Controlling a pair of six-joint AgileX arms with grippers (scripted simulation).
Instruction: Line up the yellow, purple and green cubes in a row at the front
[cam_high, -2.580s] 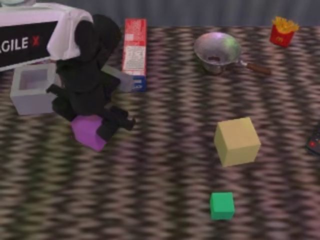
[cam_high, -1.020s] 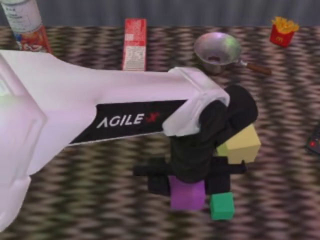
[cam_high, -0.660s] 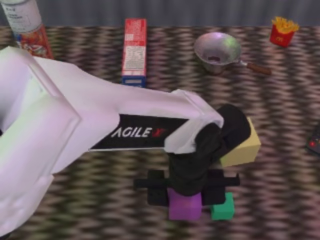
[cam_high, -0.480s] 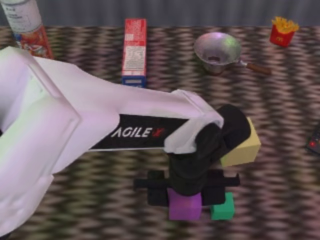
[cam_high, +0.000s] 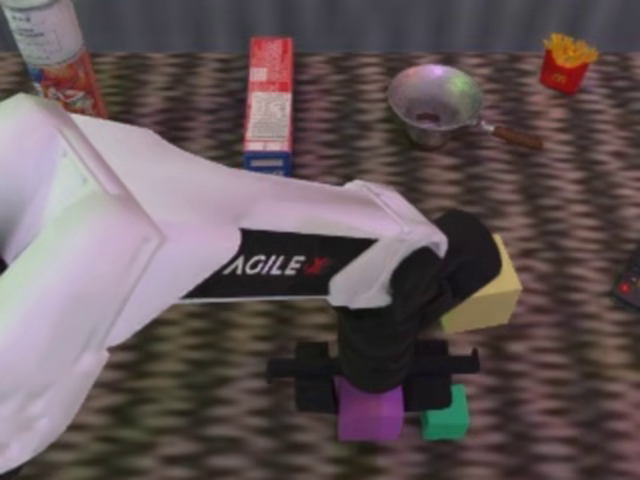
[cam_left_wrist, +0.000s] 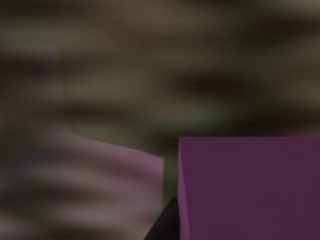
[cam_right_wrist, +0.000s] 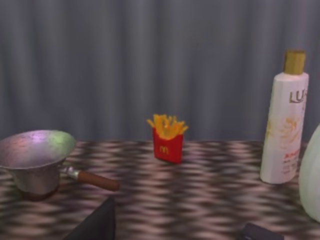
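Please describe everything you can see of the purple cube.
The purple cube is a plain, matte, solid-looking block with flat faces and sharp edges. It sits at the front of the table, directly under the left hand, which covers its back part. The green cube is close beside it on the right; contact cannot be told.

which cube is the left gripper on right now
The purple cube, under the left gripper. The green cube sits just beside it, the yellow cube farther back.
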